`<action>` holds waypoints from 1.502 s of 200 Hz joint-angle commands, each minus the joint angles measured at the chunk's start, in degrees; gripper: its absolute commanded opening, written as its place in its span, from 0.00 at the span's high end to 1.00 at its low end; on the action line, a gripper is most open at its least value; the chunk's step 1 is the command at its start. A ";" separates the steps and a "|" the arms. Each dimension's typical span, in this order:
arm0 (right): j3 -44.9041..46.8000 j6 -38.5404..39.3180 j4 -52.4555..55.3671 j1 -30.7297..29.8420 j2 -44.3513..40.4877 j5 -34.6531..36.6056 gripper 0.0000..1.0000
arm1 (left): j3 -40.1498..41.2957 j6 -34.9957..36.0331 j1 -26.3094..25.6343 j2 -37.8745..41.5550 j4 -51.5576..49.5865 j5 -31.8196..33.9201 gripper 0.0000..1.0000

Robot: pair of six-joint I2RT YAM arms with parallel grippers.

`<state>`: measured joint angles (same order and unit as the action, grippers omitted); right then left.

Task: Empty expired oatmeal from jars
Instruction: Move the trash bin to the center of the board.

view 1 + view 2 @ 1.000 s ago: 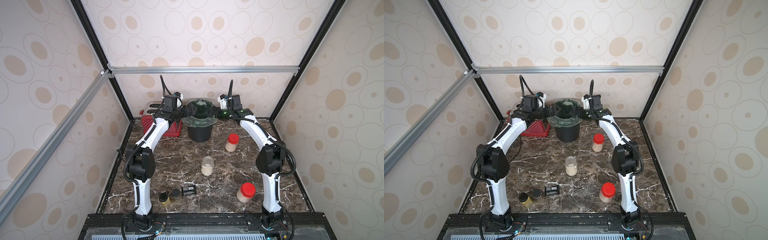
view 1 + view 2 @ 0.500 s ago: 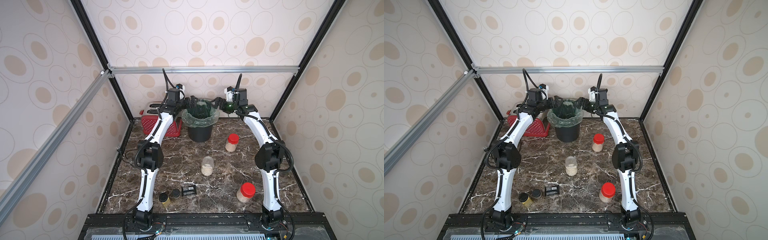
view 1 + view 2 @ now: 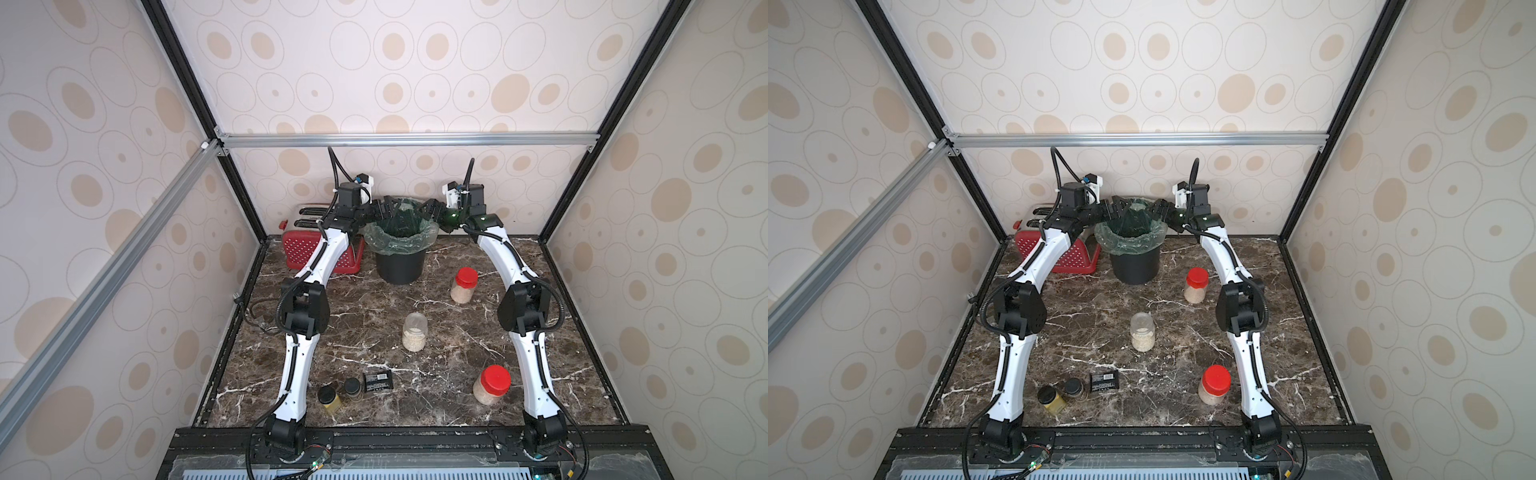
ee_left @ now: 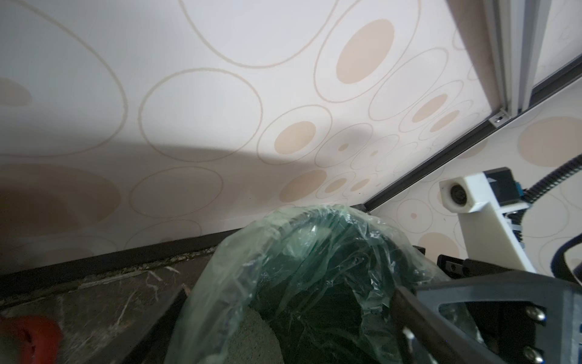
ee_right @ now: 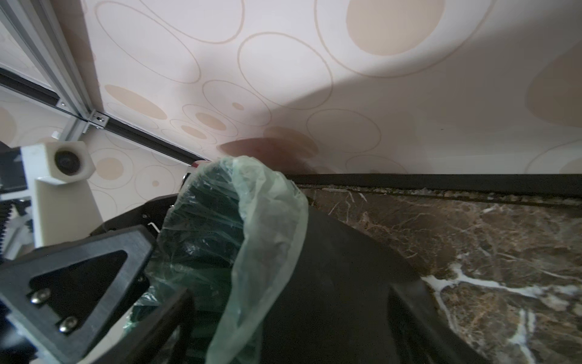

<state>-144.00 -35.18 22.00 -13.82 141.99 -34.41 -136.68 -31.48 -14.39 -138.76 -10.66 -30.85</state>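
Both arms are stretched to the back of the bench [image 3: 353, 299] and meet at the black bin [image 3: 400, 266]. The left gripper [image 3: 384, 207] and right gripper [image 3: 430, 208] sit on opposite sides of the bin mouth, at the green liner [image 3: 428, 240]. Both sets of jaws stand apart and hold nothing. The wrist views show the liner's rim lying between the jaws, not pinched as far as I can tell. My read: they're there to spread or seat the liner so the mouth is open for pouring, not to handle a jar.

Jars are all upright on the bench, well apart from the bin:
- open jar [image 3: 414, 332]: mid-bench, no lid, oatmeal [image 3: 413, 344] in its lower part. Likely first to pour.
- far red-lidded jar [image 3: 462, 286]: nearer the bin, right arm's side.
- near red-lidded jar [image 3: 490, 386]: front, by the right arm's base.

None emptied yet, and two lids need unscrewing.

Not task items: spice jars [image 3: 330, 400] and black packet [image 3: 378, 380] at front left, red toaster [image 3: 299, 245] beside the bin.
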 commanded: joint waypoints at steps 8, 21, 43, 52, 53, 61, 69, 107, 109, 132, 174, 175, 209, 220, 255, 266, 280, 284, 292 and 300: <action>0.06 -0.25 -2.14 -0.68 -1.56 -4.58 0.08 | 4.47 -3.54 -0.27 3.41 4.05 -4.90 0.01; 0.98 0.43 -2.14 -1.13 -2.38 -5.44 0.09 | 6.00 -4.26 -0.59 4.50 4.93 -5.61 0.01; 2.85 0.70 -2.31 -1.68 -3.85 -6.51 0.12 | 8.13 -3.42 -1.68 6.63 4.87 -5.94 0.01; 3.48 0.61 -2.31 -1.74 -4.29 -7.08 0.13 | 9.12 -3.08 -2.02 7.59 4.85 -5.82 0.01; 3.56 0.58 -2.31 -1.78 -4.33 -7.12 0.13 | 9.23 -3.02 -2.03 7.74 4.85 -5.81 0.01; 4.18 0.51 -2.23 -1.82 -4.82 -7.43 0.13 | 10.20 -2.98 -2.26 8.67 4.98 -5.80 0.01; 4.88 0.51 -2.22 -1.82 -5.37 -7.60 0.13 | 11.32 -3.13 -2.31 9.54 5.13 -5.93 0.01; 7.73 1.21 -1.15 -1.91 -8.05 -7.70 0.13 | 19.03 -4.43 -2.48 14.87 7.69 -6.01 0.01; 7.81 1.35 -0.99 -1.91 -8.18 -7.69 0.13 | 19.49 -4.50 -2.46 15.08 7.78 -5.98 0.01; 9.57 2.15 0.27 -4.07 -9.85 -7.75 0.13 | 25.37 -4.93 -2.44 18.97 9.41 -5.67 0.01; 18.53 2.39 -1.01 -4.63 -14.50 -7.08 0.13 | 35.86 -4.97 -2.45 25.42 11.08 -3.90 0.01; 18.69 2.30 -1.13 -4.63 -14.62 -7.12 0.13 | 36.04 -4.98 -2.42 25.58 11.13 -3.88 0.01; 22.75 3.02 -1.42 -4.63 -17.24 -6.47 0.13 | 39.03 -5.88 -2.42 27.51 11.34 -3.80 0.01; 22.97 3.73 -0.56 -4.63 -17.86 -5.92 0.11 | 40.07 -5.27 -2.44 28.61 10.77 -2.99 0.01; 20.48 7.01 4.38 -3.46 -18.82 -2.74 0.02 | 41.25 -0.86 -2.42 32.07 5.63 2.15 0.01; 18.25 8.44 7.32 -2.84 -18.78 -1.38 0.00 | 41.02 0.39 -2.47 32.98 3.49 4.54 0.01; 14.87 10.80 11.52 -2.53 -18.93 0.79 0.00 | 40.65 1.74 -2.46 34.32 0.65 8.20 0.01; 13.83 11.40 12.75 -2.52 -19.03 1.45 0.00 | 40.54 2.21 -2.47 34.68 -0.04 9.20 0.01; 12.80 12.79 15.03 -2.53 -19.36 3.07 0.00 | 40.60 2.88 -2.48 35.58 -1.21 11.06 0.01; 9.94 14.31 17.30 -2.52 -19.79 4.57 0.00 | 40.84 3.43 -2.46 36.54 -1.98 12.82 0.01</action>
<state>-127.61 -26.57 31.05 -16.95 125.97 -34.85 -94.94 -32.01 -16.53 -106.10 -7.92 -25.06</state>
